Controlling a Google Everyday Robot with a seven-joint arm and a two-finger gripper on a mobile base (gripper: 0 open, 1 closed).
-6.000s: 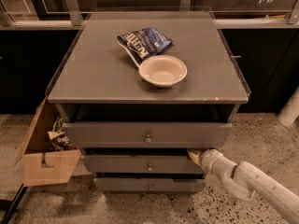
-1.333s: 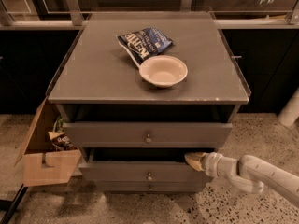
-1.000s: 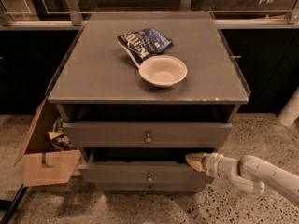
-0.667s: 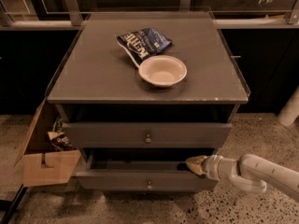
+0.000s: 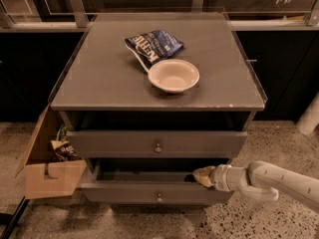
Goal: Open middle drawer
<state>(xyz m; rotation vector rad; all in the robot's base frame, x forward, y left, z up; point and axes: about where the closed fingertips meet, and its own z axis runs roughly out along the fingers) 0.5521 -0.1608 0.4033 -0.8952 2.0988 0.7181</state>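
The gripper (image 5: 203, 176) is sitting low at the right of the cabinet (image 5: 99, 78), and its white arm is reaching in from about 4 o'clock. It is resting at the upper edge of the middle drawer (image 5: 124, 193), on the right part of it, just behind the flat front (it looks to be touching the inner side of that front, but the contact itself is in shadow). The gripper is closed together; it is not carrying any loose thing.

The middle drawer is lying directly under the top drawer (image 5: 114, 143) and is standing out further than it, so a strip of its grey inside is showing. Its long axis is running from 9 o'clock to 3 o'clock. Its small round knob (image 5: 159, 198) is lying at about 8 o'clock from the gripper, near but apart from it.

I am judging that the way to open is toward 6 o'clock, straight to the camera, across the long axis. Because the gripper is acting off-centre on the right, the drawer is risking to skew a little in its rails.

A bowl (image 5: 173, 76) and a chip bag (image 5: 153, 45) are lying on top, well apart from the action.
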